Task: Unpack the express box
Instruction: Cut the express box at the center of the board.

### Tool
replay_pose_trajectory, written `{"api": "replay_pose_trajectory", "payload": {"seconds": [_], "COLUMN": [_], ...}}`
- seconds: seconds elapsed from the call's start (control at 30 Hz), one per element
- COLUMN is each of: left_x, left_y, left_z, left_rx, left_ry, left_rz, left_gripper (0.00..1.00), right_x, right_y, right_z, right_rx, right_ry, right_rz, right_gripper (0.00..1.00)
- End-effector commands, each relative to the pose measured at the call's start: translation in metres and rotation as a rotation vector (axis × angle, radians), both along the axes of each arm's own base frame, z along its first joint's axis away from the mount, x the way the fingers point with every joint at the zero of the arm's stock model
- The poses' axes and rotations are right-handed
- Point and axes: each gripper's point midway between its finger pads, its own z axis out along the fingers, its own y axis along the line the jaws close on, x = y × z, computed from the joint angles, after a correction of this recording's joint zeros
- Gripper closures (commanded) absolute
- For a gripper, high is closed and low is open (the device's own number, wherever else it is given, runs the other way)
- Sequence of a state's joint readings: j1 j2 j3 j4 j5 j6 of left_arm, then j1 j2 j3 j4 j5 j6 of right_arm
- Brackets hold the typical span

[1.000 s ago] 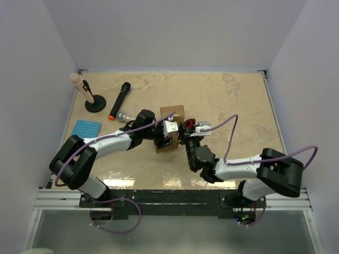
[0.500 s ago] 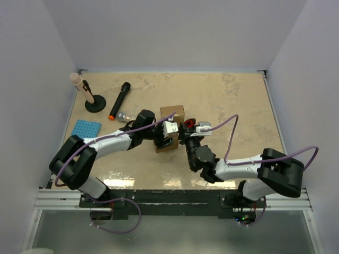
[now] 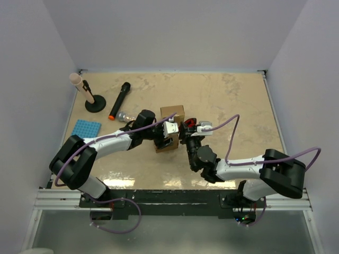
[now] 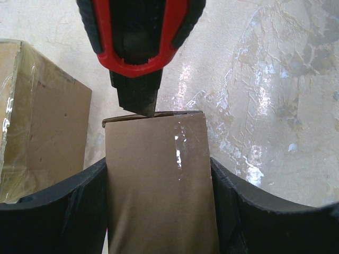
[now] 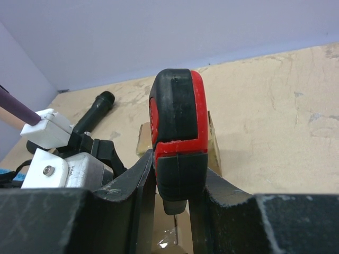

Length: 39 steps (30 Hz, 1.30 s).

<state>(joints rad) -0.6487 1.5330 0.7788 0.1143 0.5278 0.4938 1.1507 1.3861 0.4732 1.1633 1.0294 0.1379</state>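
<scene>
A small brown taped express box [image 4: 156, 180] stands on the table, and my left gripper [image 4: 159, 182] is shut on its two sides. In the top view this box [image 3: 165, 145] sits just in front of a second cardboard box [image 3: 172, 112], seen also at the left of the left wrist view [image 4: 42, 132]. My right gripper [image 5: 177, 185] is shut on a red and black utility knife [image 5: 177, 132]. The knife [image 4: 139, 47] points down, its tip touching the held box's far top edge. From above, the right gripper [image 3: 188, 130] is right beside the left gripper [image 3: 168, 135].
A black microphone [image 3: 119, 99] with an orange ring lies at the back left. Beside it is a black stand [image 3: 94, 105] holding a beige-headed stick. A blue studded plate [image 3: 86, 128] and a small clear bottle [image 3: 124, 116] lie left of the boxes. Walls enclose the table.
Almost nothing: the right wrist and knife have shifted very slightly; the left gripper keeps its hold on the box.
</scene>
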Motion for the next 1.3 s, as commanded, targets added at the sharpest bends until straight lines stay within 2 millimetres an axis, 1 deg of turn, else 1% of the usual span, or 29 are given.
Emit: {"api": "replay_pose_trajectory", "payload": {"seconds": [0.0,0.17,0.47,0.63,0.7,0.8,1.0,1.07,1.1,1.17,1.27], "left_x": [0.0,-0.001,-0.001,0.003,0.005,0.008,0.005,0.005,0.003,0.0,-0.004], "left_y": [-0.007,-0.007,-0.008,-0.011,-0.012,-0.013,-0.012,-0.01,-0.008,-0.006,-0.001], "left_z": [0.005,0.007,0.007,0.009,0.01,0.011,0.009,0.007,0.003,0.002,-0.002], "left_rx": [-0.01,-0.012,-0.019,-0.025,-0.025,-0.024,-0.021,-0.009,0.003,0.018,0.048], "left_ry": [-0.017,-0.021,-0.016,-0.015,-0.014,-0.015,-0.011,-0.019,-0.011,-0.015,0.004], "left_rz": [-0.039,-0.043,-0.04,-0.034,-0.03,-0.024,-0.031,-0.036,-0.038,-0.049,-0.058], "left_gripper": [0.6,0.6,0.61,0.65,0.69,0.71,0.74,0.75,0.78,0.81,0.99], "right_x": [0.004,0.005,0.002,-0.005,-0.009,-0.011,-0.011,-0.011,-0.011,-0.012,-0.014], "right_y": [0.002,0.001,0.006,0.011,0.012,0.009,0.0,-0.003,-0.003,-0.006,-0.006], "right_z": [0.008,0.006,0.002,-0.001,0.0,0.0,-0.004,-0.002,-0.002,0.008,0.021], "right_rx": [0.024,0.021,0.024,0.009,0.0,-0.006,-0.009,0.002,0.006,0.032,0.053], "right_ry": [-0.005,-0.001,0.006,0.014,0.013,0.018,0.028,0.025,0.022,0.0,-0.029], "right_rz": [-0.021,-0.03,0.008,0.083,0.116,0.121,0.093,0.078,0.078,0.077,0.092], "right_gripper": [1.0,1.0,1.0,1.0,1.0,1.0,1.0,1.0,1.0,1.0,1.0]}}
